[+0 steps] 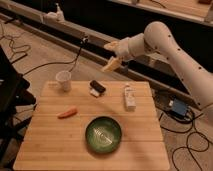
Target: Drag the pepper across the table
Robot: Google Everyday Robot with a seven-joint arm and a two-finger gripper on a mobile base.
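Observation:
The pepper [67, 113] is small, slim and orange-red. It lies on the left half of the light-wood table [50, 145], left of the green bowl [103, 134]. My gripper [113, 56] hangs in the air above and behind the table's far edge, well up and to the right of the pepper. It holds nothing, and its cream fingers are spread apart. My white arm [165, 45] reaches in from the right.
A white cup [63, 80] stands at the table's far left. A black-and-white block [96, 88] lies at the far middle, and a small white bottle [129, 97] at the far right. A long dark bench runs behind. Cables and a blue box [177, 107] lie on the floor.

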